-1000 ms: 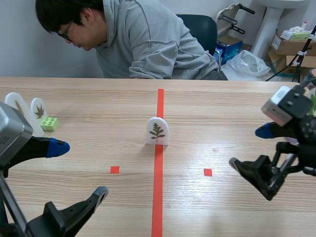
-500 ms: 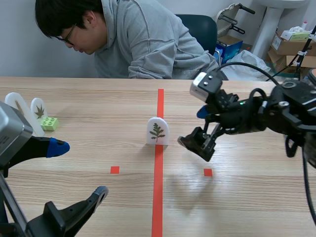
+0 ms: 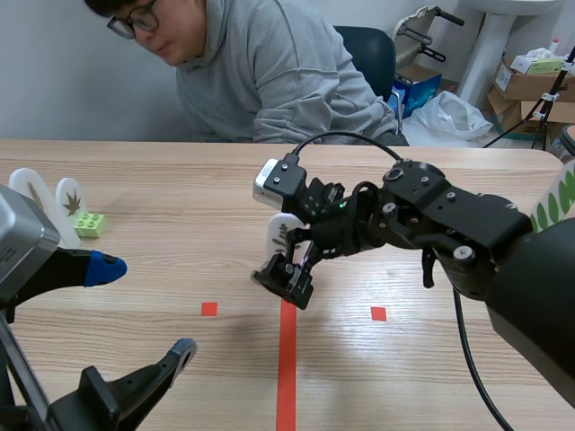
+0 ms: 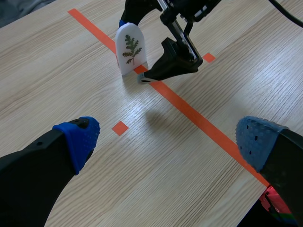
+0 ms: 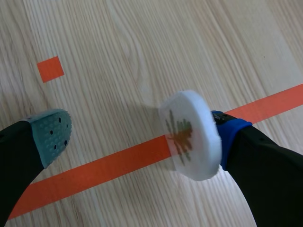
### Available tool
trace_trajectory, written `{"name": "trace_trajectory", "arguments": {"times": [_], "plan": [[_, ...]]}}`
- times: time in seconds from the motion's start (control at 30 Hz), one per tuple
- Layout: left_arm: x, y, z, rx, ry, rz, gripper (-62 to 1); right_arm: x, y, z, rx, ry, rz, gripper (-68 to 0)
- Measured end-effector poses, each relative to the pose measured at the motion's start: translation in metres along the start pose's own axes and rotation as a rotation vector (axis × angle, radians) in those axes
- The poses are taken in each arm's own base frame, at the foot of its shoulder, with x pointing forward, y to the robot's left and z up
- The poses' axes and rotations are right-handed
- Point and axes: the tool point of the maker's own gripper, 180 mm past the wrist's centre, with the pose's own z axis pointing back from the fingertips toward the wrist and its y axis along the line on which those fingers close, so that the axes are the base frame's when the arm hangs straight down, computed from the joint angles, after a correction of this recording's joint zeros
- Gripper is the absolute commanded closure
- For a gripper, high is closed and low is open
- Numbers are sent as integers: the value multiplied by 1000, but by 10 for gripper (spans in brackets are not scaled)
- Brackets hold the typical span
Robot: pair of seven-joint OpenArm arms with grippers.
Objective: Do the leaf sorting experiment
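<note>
Right pincer (image 5: 139,135): released, straddling white arched leaf-print tile (image 5: 189,137) standing on orange-red tape line (image 3: 287,359), tabletop (image 3: 162,197) centre. Touching tile's back with blue pad (image 5: 226,127), front pad (image 5: 52,135) clear; presumably aligned for pinch. Left pincer (image 4: 165,142): released, raised, near side.

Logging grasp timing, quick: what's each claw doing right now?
Left claw: open, holding nothing.
Right claw: open, straddling the white leaf tile, not yet clamped on it.

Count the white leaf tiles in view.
3. A tall tile and a smaller tile stand far left by the green brick; the middle tile stands on the tape line, between the right gripper's open fingers. The arm may hide others.
</note>
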Motion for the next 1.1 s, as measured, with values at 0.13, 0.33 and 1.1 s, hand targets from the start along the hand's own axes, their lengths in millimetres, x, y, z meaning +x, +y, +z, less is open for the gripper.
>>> {"name": "trace_trajectory", "arguments": {"times": [0.13, 0.33, 1.1], "plan": [[0, 0, 0, 0, 0, 0, -617, -6, 0, -5, -16, -4, -4, -567], [0, 0, 0, 0, 0, 0, -617, -3, -8, -5, -61, -25, -3, -503], [0, 0, 0, 0, 0, 0, -617, 5, -9, -4, -69, -64, -1, -15]]}}
